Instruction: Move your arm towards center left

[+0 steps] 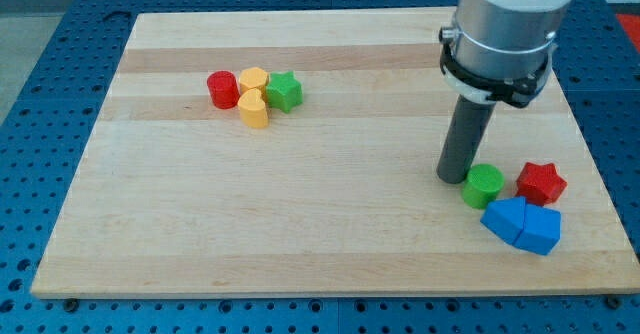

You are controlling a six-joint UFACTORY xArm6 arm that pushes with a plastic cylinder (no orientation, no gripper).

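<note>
Currently my tip rests just left of the green cylinder block, clawless, facing open wooden board toward centre left.

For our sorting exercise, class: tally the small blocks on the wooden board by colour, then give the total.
Red: 2, red cylinder block, red star block
Yellow: 2
Green: 2, green star block, green cylinder block
Blue: 2
Total: 8

The arm housing above my tip is cut off by the view's top edge. Right of my tip, the two blue blocks abut; their exact shapes cannot be determined. The yellow blocks partly overlap.
</note>
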